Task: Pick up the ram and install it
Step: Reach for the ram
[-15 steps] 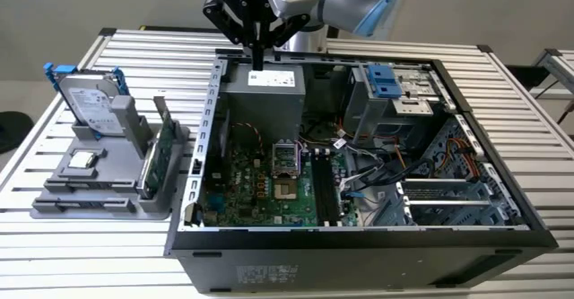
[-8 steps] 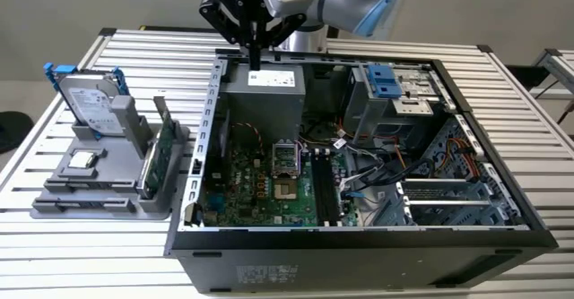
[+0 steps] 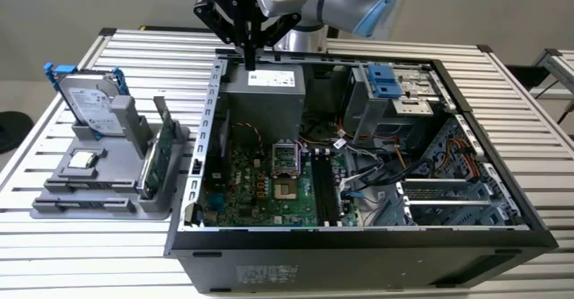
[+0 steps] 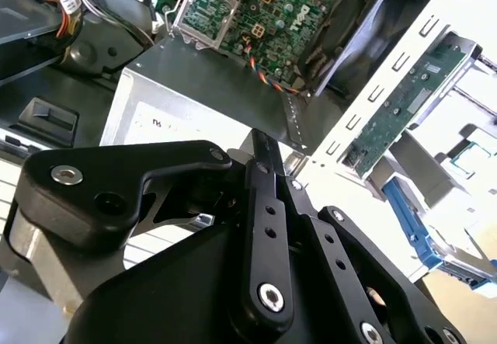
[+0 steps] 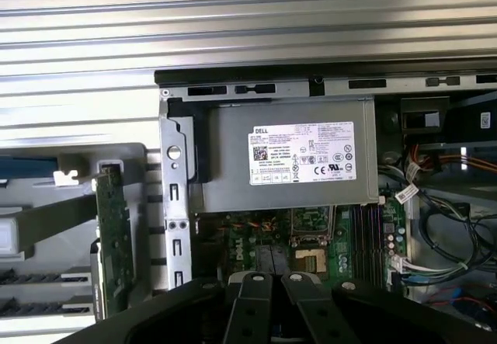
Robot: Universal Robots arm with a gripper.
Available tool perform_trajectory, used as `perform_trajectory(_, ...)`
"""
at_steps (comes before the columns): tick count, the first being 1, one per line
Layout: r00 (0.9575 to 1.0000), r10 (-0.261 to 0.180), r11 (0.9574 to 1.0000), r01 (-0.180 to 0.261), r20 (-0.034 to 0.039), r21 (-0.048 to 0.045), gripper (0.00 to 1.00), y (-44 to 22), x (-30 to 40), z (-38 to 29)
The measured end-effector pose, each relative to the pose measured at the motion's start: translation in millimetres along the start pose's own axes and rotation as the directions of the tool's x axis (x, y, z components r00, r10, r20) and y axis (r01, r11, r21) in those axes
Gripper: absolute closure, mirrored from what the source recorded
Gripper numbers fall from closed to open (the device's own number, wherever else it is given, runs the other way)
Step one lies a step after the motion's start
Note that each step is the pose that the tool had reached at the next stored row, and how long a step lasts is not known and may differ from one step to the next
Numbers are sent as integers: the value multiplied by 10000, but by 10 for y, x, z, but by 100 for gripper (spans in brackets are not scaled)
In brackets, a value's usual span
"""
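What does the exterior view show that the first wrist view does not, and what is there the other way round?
Exterior view: the arm above the open case, the hard drive upright in the gray holder, and the blue-latched drive cage. First wrist view: no new object, but it squarely faces the label on the power supply and the green board in the holder. Both: the tool by the power supply, and the motherboard.
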State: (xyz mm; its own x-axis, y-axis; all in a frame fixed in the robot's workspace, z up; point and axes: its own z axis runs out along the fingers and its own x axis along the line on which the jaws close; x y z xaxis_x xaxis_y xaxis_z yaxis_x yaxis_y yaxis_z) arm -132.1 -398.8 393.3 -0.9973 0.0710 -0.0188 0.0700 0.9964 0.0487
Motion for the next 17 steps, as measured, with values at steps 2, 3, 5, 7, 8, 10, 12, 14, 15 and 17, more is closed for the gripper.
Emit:
perform_trajectory(2, 10000, -1, 10000, 1, 0, -1, 100, -1, 13, 0)
perform_trajectory(3, 10000, -1, 10000, 1, 0, -1, 100, -1, 18, 0)
perform_trajectory(5, 10000, -2, 10000, 2, 0, 0, 100, -2, 29, 0)
perform_trajectory(7, 10000, -3, 10000, 3, 0, 0, 100, -3, 38, -1)
perform_trajectory(8, 10000, -3, 10000, 3, 0, -1, 100, -3, 43, -1)
perform_trajectory(10, 10000, -4, 10000, 4, 0, 0, 100, -4, 53, -1)
perform_trajectory(12, 10000, -4, 10000, 4, -1, 0, 100, -5, 63, -1)
perform_trajectory(14, 10000, -5, 10000, 5, 0, 0, 100, -5, 73, -1)
perform_trajectory(15, 10000, -5, 10000, 5, 0, 0, 100, -6, 78, -1)
perform_trajectory(17, 10000, -6, 10000, 6, 0, -1, 100, -6, 88, -1)
